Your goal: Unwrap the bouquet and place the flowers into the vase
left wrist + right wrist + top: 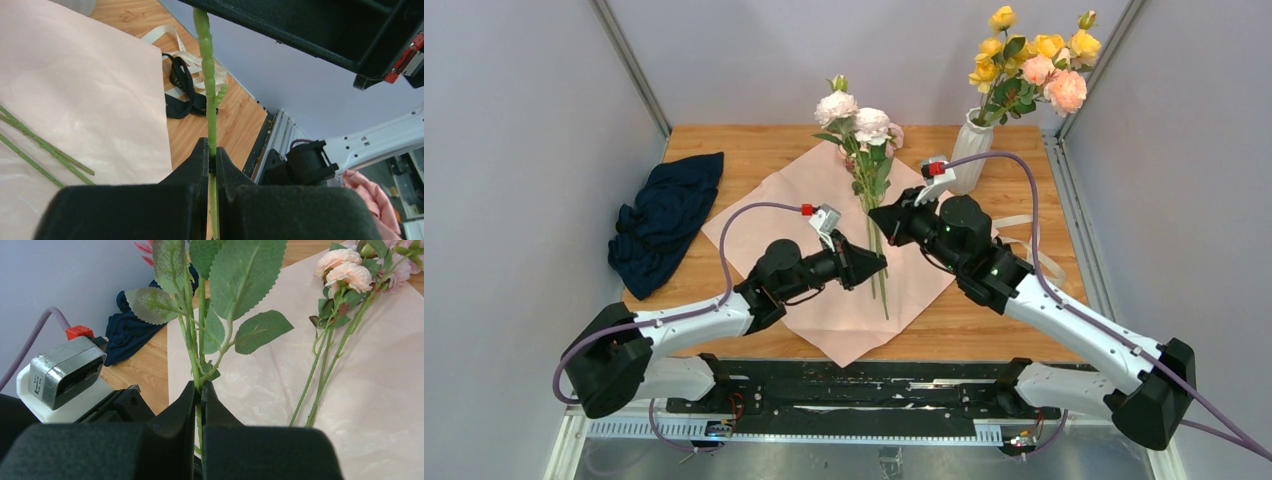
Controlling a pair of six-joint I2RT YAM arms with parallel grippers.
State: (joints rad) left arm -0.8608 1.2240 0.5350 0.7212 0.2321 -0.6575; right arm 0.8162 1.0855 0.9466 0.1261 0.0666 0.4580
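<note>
Pinching it is: the left tool [212, 159] has its fingers pressed together on a thin green stem [209, 75] that runs up from the tips. The right tool [197, 390] is clamped on a leafy stem too, with serrated leaves fanning above it. Both tools sit close together over the pink paper [824, 300], which is spread flat on the wooden surface [984, 320]. The flowers [856, 112], pale pink, are out of the wrap, and other stems lie on the paper. Back right, the white vase [969, 150] stands upright, holding yellow and peach roses [1034, 60]. Ribbon [185, 87] lies loose on the wood, and a dark blue cloth [664, 215] sits far left.
</note>
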